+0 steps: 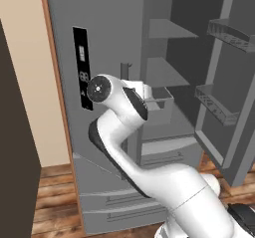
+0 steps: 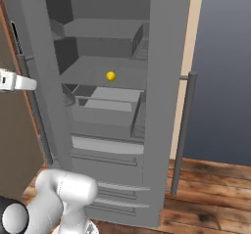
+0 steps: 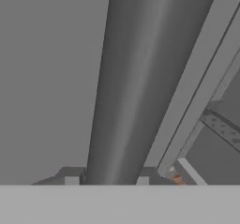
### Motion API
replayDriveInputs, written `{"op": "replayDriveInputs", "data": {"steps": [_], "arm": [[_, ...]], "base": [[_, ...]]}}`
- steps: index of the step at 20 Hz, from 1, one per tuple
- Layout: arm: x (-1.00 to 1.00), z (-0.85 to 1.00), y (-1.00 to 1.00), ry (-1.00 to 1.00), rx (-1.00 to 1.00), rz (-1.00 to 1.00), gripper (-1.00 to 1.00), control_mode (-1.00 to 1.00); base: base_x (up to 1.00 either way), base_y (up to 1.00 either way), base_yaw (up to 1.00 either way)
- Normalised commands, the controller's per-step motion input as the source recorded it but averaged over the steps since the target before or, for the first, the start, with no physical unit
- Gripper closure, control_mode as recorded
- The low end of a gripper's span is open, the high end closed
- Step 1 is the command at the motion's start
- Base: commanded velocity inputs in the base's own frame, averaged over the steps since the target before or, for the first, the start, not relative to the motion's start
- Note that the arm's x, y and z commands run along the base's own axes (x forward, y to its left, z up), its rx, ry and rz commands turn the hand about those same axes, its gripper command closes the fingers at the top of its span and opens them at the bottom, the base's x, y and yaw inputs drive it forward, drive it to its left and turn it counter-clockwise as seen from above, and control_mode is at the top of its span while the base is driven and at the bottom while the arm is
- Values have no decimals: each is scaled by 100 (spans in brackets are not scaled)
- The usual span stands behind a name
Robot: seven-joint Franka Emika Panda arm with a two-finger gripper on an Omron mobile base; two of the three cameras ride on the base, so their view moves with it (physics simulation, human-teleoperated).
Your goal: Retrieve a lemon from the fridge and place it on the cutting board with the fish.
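The grey fridge [image 1: 107,28] stands with its right door [image 1: 226,112] swung wide open. Inside, the small yellow lemon [image 2: 111,75] rests on a middle shelf [image 2: 88,74]. My gripper [image 3: 107,181] sits at the left door's vertical bar handle [image 3: 136,78]. The bar runs between the two fingertips [image 3: 71,181], which lie close against its sides. From the right base view, the white hand [image 2: 14,82] reaches that handle at the left edge, well left of the lemon. The cutting board and the fish are out of view.
A grey drawer [image 2: 105,108] sits just below the lemon's shelf, with lower freezer drawers [image 2: 110,154] under it. Door bins [image 1: 216,105] line the open right door. A dark brown cabinet [image 1: 15,157] stands to the left on the wooden floor [image 2: 211,198].
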Motion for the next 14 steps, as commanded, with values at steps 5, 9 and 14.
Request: {"op": "replayDriveInputs", "data": {"steps": [5, 9, 14], "arm": [[-62, 0, 59, 28, -5, -31, 100, -100], [0, 0, 22, 14, 0, -29, 100, -100], [-5, 0, 46, 0, 0, -22, -100, -100]], "base": [[0, 0, 0], [0, 0, 0], [0, 0, 0]]}}
